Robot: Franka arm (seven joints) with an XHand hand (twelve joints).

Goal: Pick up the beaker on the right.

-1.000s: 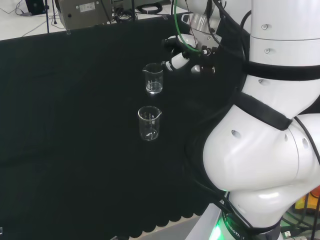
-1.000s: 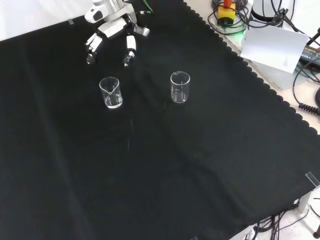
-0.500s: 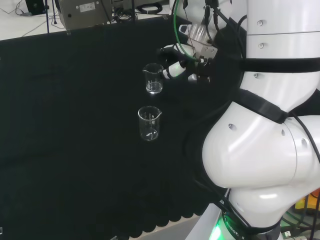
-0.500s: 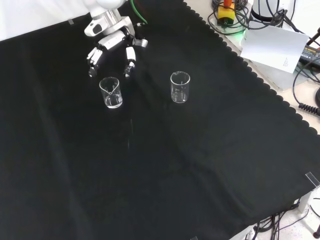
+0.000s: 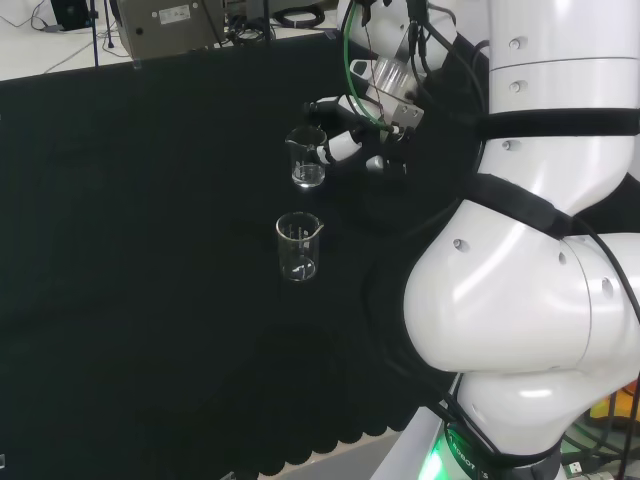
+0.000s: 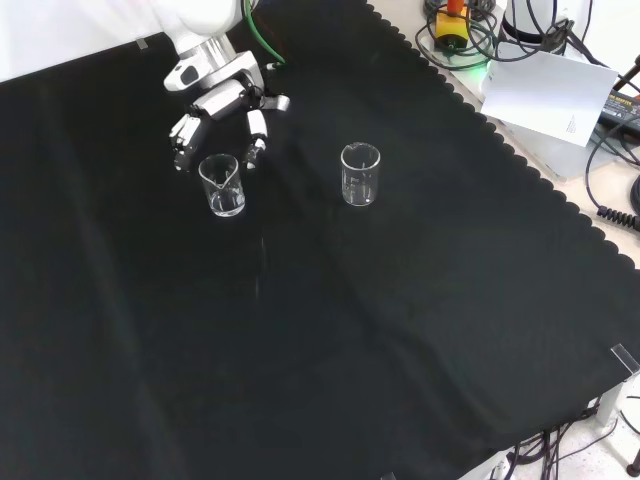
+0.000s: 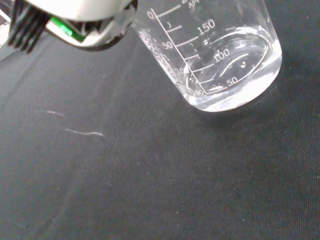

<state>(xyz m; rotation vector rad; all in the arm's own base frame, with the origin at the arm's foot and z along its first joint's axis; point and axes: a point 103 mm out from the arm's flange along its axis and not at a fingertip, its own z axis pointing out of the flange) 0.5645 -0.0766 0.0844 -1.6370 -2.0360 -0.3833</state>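
Beaker (image 7: 220,60) cropped at wrist view's edge
Its rim runs out of view; a blurred white part of the hand (image 7: 75,20) covers the near corner there.

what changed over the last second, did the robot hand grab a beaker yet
No grasp yet. The robot hand has come down and closer to the beaker on the left in the front view; its spread fingers now flank the rim, with no contact visible. That beaker and the other beaker stand where they were on the black cloth.

Hand (image 6: 222,100) angled down toward the cloth, fingers (image 6: 256,128) spread apart
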